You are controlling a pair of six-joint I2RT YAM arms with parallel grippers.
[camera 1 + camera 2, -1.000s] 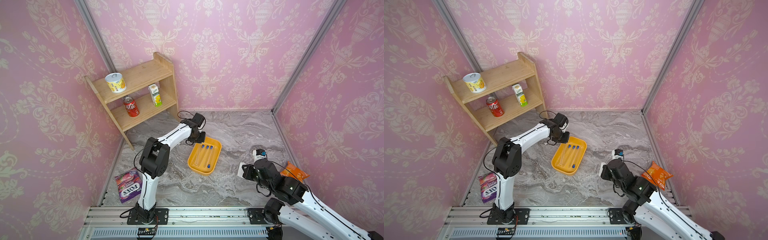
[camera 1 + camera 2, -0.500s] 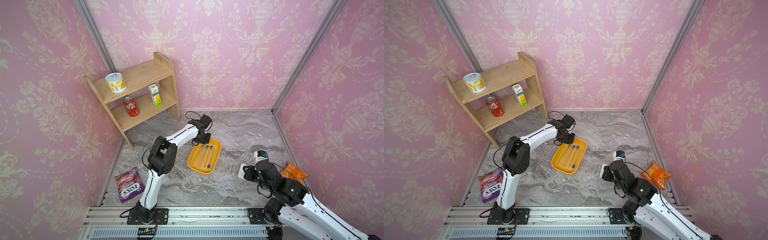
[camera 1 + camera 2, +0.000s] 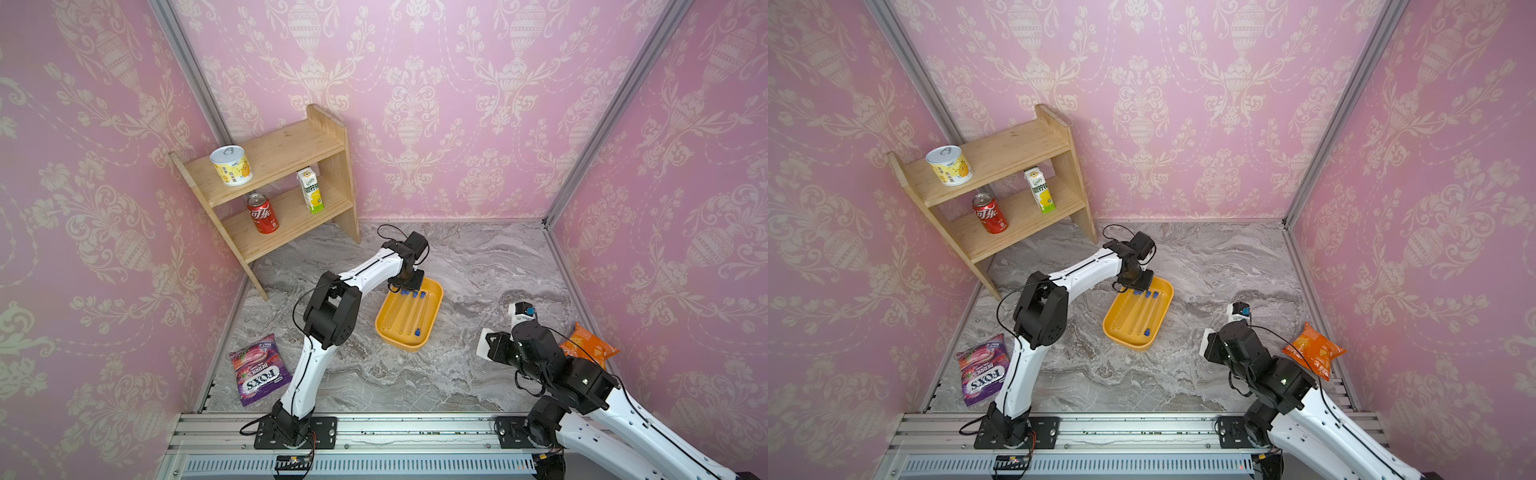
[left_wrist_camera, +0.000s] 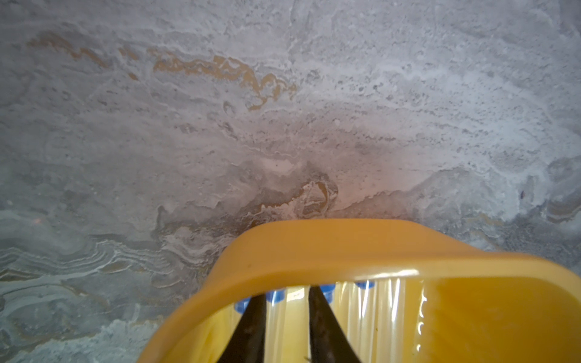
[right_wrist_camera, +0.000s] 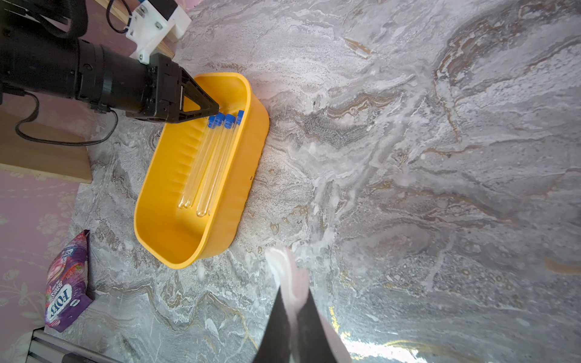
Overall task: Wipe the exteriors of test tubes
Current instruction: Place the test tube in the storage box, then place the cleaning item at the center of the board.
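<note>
Several clear test tubes [image 3: 409, 311] [image 3: 1144, 311] [image 5: 210, 163] with blue caps lie side by side in a yellow tray [image 3: 415, 347] [image 3: 1133, 343] [image 5: 188, 245]. My left gripper [image 3: 409, 286] [image 3: 1140, 286] [image 5: 215, 110] dips into the tray's far end, at the capped ends. In the left wrist view its fingers [image 4: 284, 294] stand a little apart, straddling a tube [image 4: 292, 320] just inside the tray's rim [image 4: 314, 248]. To the right of the tray my right gripper [image 3: 488, 345] [image 5: 294, 294] is shut on a white wiping pad [image 3: 482, 343] [image 3: 1204, 343] [image 5: 287, 276].
A wooden shelf [image 3: 282, 183] at the back left holds a tin, a cola can and a carton. A purple candy bag [image 3: 259, 370] lies at the front left. An orange snack bag [image 3: 586, 345] lies by the right wall. Pink walls close in three sides.
My left gripper has shifted slightly over the tray's far end and dipped in at the caps, its fingers parting a little. The right arm has barely shifted, still gripping the pad.
</note>
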